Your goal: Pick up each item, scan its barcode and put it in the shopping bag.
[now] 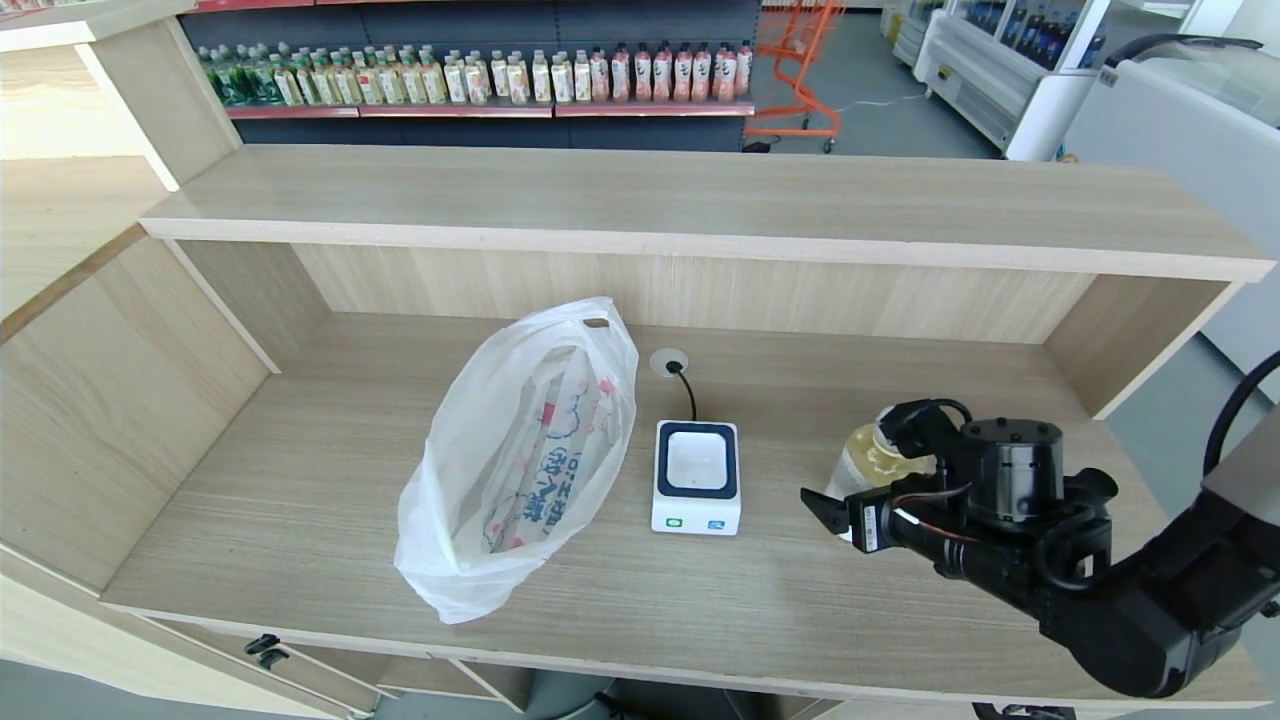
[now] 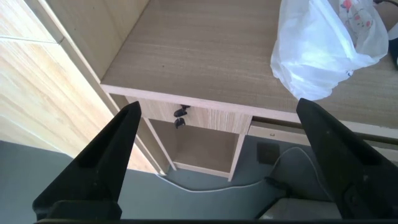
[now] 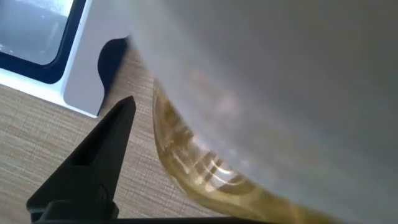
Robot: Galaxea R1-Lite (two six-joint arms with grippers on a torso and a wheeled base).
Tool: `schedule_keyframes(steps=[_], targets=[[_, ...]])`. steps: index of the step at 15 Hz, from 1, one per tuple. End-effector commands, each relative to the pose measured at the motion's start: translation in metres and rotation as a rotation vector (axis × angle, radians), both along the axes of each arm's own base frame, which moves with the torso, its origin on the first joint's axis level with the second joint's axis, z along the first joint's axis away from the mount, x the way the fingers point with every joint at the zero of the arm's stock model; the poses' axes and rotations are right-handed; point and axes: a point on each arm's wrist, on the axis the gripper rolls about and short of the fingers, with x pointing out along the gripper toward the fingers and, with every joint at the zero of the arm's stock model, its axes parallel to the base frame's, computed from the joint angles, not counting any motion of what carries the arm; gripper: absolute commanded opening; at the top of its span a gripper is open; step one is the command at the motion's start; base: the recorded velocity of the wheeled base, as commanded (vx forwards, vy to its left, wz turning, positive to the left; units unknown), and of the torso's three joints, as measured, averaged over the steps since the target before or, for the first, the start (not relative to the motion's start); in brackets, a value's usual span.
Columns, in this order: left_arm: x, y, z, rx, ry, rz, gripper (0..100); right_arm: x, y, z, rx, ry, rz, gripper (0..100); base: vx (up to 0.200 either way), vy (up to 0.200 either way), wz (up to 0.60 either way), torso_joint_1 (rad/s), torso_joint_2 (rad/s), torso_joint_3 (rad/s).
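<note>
One bottle (image 1: 868,462) stands on the counter (image 1: 300,520), near the scanner (image 1: 696,476) on its right side: clear plastic with pale yellow liquid inside. The right gripper (image 1: 855,465) straddles it with fingers spread, and bare counter shows between one finger (image 3: 81,168) and the bottle wall, so there is no grip. A white bag (image 1: 520,460) lies just left of the scanner, mouth open, with printed packaging inside. The left gripper (image 2: 219,106) hangs spread wide beyond the bag, off the counter's front edge.
</note>
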Motion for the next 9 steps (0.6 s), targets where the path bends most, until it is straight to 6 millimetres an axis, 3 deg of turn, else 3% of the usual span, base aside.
schedule_keyframes(steps=[1,9], targets=[[0.0,0.0,0.0,0.0,0.001,0.001,100,0.004,0.004,-0.012,-0.004,0.015,0.013,100,0.0,0.0,0.0,0.0,0.0,0.0],[0.0,0.0,0.0,0.0,0.001,0.001,100,0.014,0.009,-0.003,-0.02,-0.1,0.032,100,0.0,0.0,0.0,0.0,0.0,0.0]])
